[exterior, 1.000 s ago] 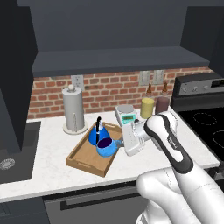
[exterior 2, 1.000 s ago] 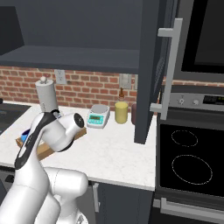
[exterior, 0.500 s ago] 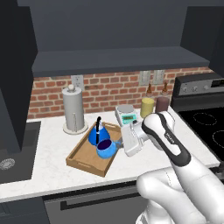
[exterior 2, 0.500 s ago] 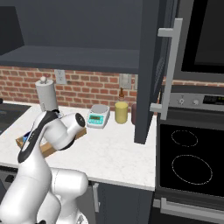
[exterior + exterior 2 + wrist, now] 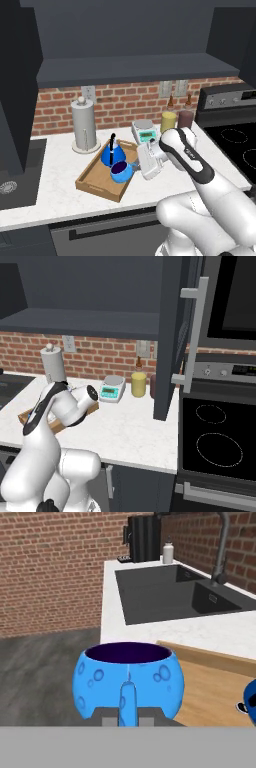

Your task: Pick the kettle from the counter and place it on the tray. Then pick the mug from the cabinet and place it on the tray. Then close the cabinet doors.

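Mug [image 5: 128, 680], small, rigid and probably slick-glazed, sits pinched by its handle in my gripper [image 5: 134, 167] over the tray's [image 5: 95, 183] near edge beside the kettle [image 5: 112, 153], so I'd lower gently.

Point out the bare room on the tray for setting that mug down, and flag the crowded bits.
The tray is bare at its near-left end, toward the sink. The far end is crowded: the kettle stands there, with the mug at the gripper just in front of it. The right rim is hemmed in by the hand.
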Controlling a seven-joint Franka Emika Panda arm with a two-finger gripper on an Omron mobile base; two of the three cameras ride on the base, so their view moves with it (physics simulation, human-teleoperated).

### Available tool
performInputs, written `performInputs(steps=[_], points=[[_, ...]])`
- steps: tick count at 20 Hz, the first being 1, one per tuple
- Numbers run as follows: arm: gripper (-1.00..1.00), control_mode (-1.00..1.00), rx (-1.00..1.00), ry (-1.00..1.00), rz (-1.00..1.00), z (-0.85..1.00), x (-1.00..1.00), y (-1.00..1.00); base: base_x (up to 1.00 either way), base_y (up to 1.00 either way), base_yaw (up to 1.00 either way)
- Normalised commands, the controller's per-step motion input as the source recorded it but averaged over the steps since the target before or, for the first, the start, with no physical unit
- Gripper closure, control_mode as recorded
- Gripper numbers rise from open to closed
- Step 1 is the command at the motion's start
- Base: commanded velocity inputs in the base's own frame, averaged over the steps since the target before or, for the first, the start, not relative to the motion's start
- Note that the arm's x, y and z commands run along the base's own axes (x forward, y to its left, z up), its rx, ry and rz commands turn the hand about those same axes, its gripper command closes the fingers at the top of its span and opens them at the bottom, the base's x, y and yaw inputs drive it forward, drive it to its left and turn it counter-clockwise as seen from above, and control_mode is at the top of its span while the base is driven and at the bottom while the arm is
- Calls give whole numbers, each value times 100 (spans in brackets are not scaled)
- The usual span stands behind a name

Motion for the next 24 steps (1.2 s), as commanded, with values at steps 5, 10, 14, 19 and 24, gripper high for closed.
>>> performInputs(steps=[5,10,14,19,24], points=[[100,-100,0,-6,0,-34,0,3,0,0,0],[100,-100,0,-5,-2,-32,5,5,0,0,0],[100,-100,0,-5,-3,-30,6,9,0,0,0],[100,-100,0,-3,-5,-28,2,7,0,0,0],[100,-100,0,0,-6,-25,0,9,0,0,0]])
